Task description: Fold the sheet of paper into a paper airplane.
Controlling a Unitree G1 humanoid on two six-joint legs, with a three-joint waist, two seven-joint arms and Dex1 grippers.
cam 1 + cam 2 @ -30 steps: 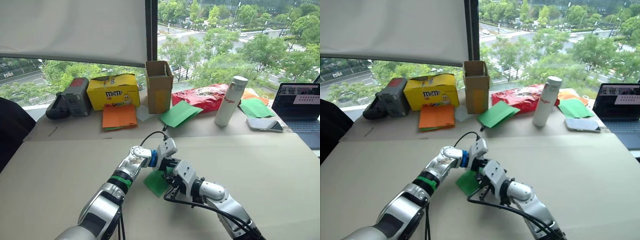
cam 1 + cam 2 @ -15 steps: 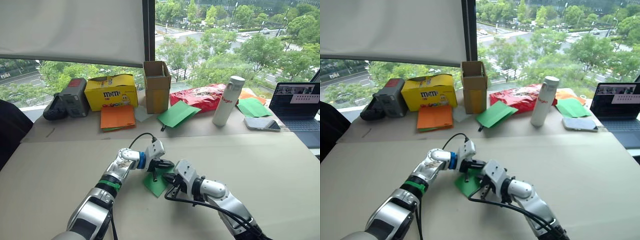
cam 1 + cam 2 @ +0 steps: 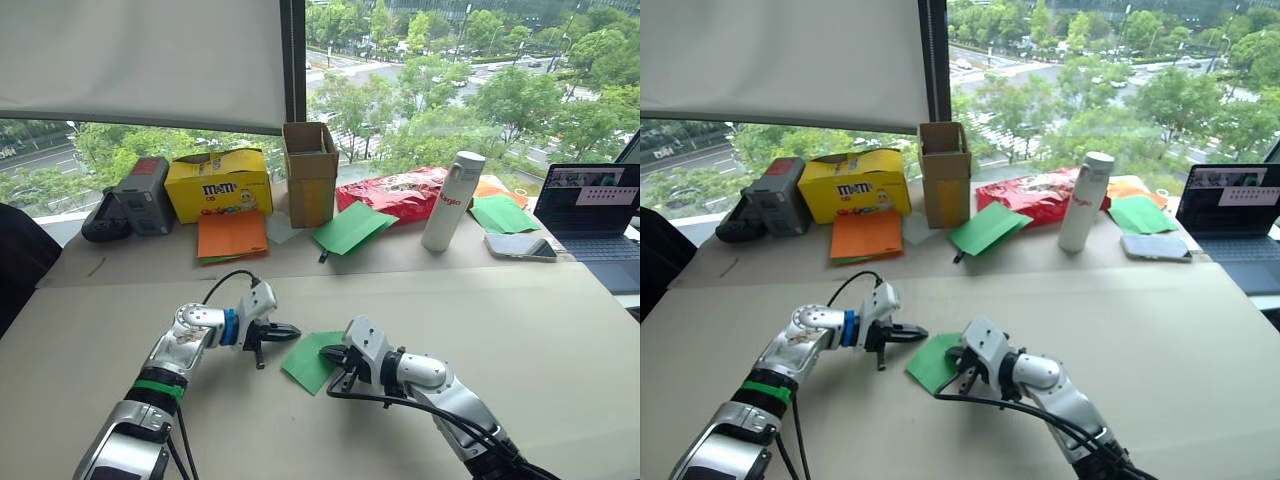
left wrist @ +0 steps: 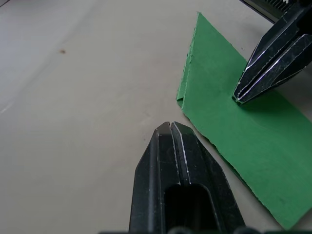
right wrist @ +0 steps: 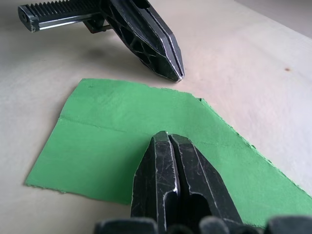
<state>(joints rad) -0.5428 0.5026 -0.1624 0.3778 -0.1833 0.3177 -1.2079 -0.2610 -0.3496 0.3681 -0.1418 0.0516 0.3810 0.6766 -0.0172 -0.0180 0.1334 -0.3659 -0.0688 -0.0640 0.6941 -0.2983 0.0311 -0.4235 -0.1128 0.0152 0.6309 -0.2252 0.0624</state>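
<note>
Pressing the sheet of paper [image 3: 312, 360], closed right pincer [image 3: 330, 353], contact point hidden.

left gripper [image 3: 290, 328] closed, low | right gripper [image 3: 327, 352] closed, low

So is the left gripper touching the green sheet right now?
No. In the left wrist view the left gripper sits shut on bare table, beside the edge of the sheet of paper.
</note>
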